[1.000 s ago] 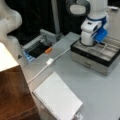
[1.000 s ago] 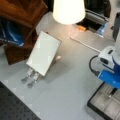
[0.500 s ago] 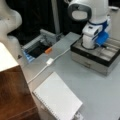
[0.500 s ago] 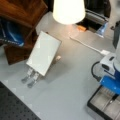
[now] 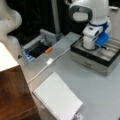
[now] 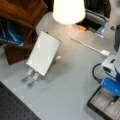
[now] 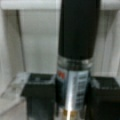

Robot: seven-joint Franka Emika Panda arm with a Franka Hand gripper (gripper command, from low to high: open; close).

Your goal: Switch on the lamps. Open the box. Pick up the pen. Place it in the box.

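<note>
The lamp (image 6: pixel 68 11) glows bright cream-white at a front view's top. The box (image 5: pixel 90 58) stands open at a front view's right, its grey divided tray showing; its dark rim (image 6: pixel 96 105) also shows in a front view's bottom right corner. My gripper (image 5: pixel 102 43), with dark fingers, hangs low over the tray and is shut on the pen (image 7: pixel 77 37). In the wrist view the pen is a black barrel with a silver section, clamped between my dark fingers (image 7: pixel 37 87), with the tray's pale dividers behind it. The pen's dark tip (image 5: pixel 106 47) pokes out under the blue mount.
A white panel (image 5: pixel 57 98) (image 6: pixel 43 56) leans on a stand in the table's middle. A white cable with a plug (image 5: pixel 50 61) (image 6: pixel 105 52) runs across the table. An orange object (image 5: pixel 48 50) lies by a blue-edged dark panel (image 5: pixel 35 50). A wooden block (image 6: pixel 22 15) stands beside the lamp.
My gripper has come down with the pen, closer to the open box's tray. The lamp stays lit and nothing else has moved.
</note>
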